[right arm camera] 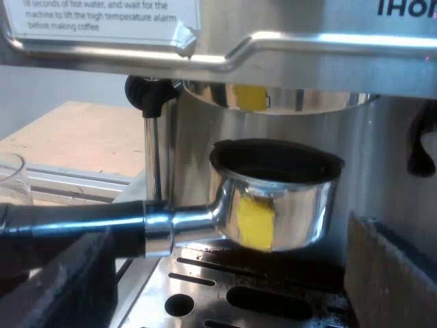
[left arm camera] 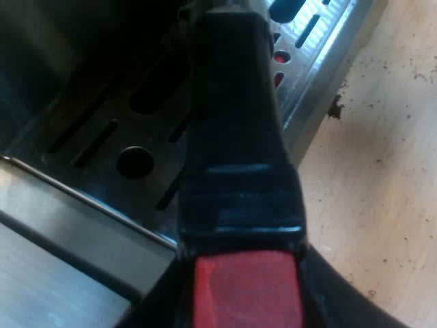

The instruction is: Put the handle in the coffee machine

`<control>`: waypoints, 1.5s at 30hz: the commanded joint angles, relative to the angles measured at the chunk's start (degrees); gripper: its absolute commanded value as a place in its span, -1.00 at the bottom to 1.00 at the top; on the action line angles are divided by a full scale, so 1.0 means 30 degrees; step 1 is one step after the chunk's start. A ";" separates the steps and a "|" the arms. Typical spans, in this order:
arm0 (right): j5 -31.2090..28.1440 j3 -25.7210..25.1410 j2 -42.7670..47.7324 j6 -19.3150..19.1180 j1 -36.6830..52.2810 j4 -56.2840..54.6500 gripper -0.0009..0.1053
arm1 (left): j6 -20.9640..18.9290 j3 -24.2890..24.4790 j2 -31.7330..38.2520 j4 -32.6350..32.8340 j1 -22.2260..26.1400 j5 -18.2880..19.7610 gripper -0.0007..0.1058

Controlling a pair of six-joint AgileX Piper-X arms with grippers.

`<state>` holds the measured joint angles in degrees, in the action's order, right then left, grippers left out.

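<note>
The left claw (left arm camera: 246,301) is clamped on the dark plastic handle (left arm camera: 235,123) at its red end (left arm camera: 246,287). Its black fingers (left arm camera: 164,307) press this end from both sides. The handle points away from the claw, over the slotted steel drip tray (left arm camera: 102,143). Beside the tray is the pale wooden table (left arm camera: 389,191), which has small dark crumbs scattered on it.

The right wrist view shows the round metal holder (right arm camera: 287,205) at the front of the shiny steel espresso machine (right arm camera: 307,48). The holder hangs level, directly under the machine's round brewing head (right arm camera: 307,102). There is a clear gap between the dark rim of the holder and this head, so the holder is not locked in. It is also above the drip tray and does not touch it. A yellow sticker (right arm camera: 254,222) sits on the wall of the holder. A thin steel steam pipe with a black knob (right arm camera: 153,96) stands just beside the holder, behind the handle. The rim of a clear measuring glass (right arm camera: 10,178) shows near the far part of the handle.

The fingers of the right claw (right arm camera: 225,273) are wide apart and hold nothing. The holder shows between them, farther off.
</note>
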<state>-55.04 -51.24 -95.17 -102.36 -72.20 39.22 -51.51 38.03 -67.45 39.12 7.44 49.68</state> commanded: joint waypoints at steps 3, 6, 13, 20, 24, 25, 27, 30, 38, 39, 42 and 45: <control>0.0021 0.0019 0.0015 -0.0232 0.0074 0.0298 0.36 | 0.0163 0.0390 -0.0428 -0.1267 -0.0035 0.1213 -0.98; 0.0021 0.0019 0.0015 -0.0232 0.0074 0.0298 0.36 | 0.0493 0.0378 -0.0864 -0.1281 -0.0035 0.1213 -0.98; 0.0021 0.0019 0.0015 -0.0232 0.0074 0.0298 0.36 | 0.0991 0.0806 -0.1238 -0.1222 -0.0035 0.1150 -0.98; 0.0021 0.0019 0.0015 -0.0232 0.0074 0.0298 0.36 | 0.0991 0.1943 -0.1682 -0.1111 -0.0035 0.1150 -0.98; 0.0021 0.0019 0.0015 -0.0232 0.0074 0.0298 0.36 | 0.0991 0.2267 -0.1677 -0.1012 -0.0035 0.1150 -0.98; 0.0021 0.0019 0.0015 -0.0232 0.0074 0.0298 0.36 | 0.0991 0.2291 -0.1677 -0.0978 -0.0035 0.1150 -0.98; 0.0021 0.0019 0.0015 -0.0232 0.0074 0.0298 0.36 | 0.0991 0.2275 -0.1677 -0.0978 -0.0035 0.1150 -0.98; 0.0021 0.0019 0.0015 -0.0232 0.0074 0.0298 0.36 | 0.0839 0.2319 -0.1677 -0.0978 0.0037 0.1253 -0.98; 0.0021 0.0019 0.0015 -0.0232 0.0074 0.0264 0.36 | 0.0840 0.2309 -0.1677 -0.0713 0.0321 0.1584 -0.98; 0.0021 0.0019 0.0015 -0.0232 0.0074 0.0281 0.36 | 0.0840 0.2309 -0.1677 -0.0678 0.0321 0.1691 -0.98; 0.0021 0.0019 0.0015 -0.0232 0.0074 0.0281 0.36 | 0.0840 0.2309 -0.1677 -0.0646 0.0321 0.2101 -0.98; 0.0021 0.0019 0.0015 -0.0232 0.0074 0.0281 0.36 | 0.0840 0.2309 -0.1677 -0.0573 0.0321 0.2166 -0.98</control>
<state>-55.04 -51.24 -95.17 -102.36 -72.20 39.22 -48.94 44.18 -72.85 37.72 8.39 52.70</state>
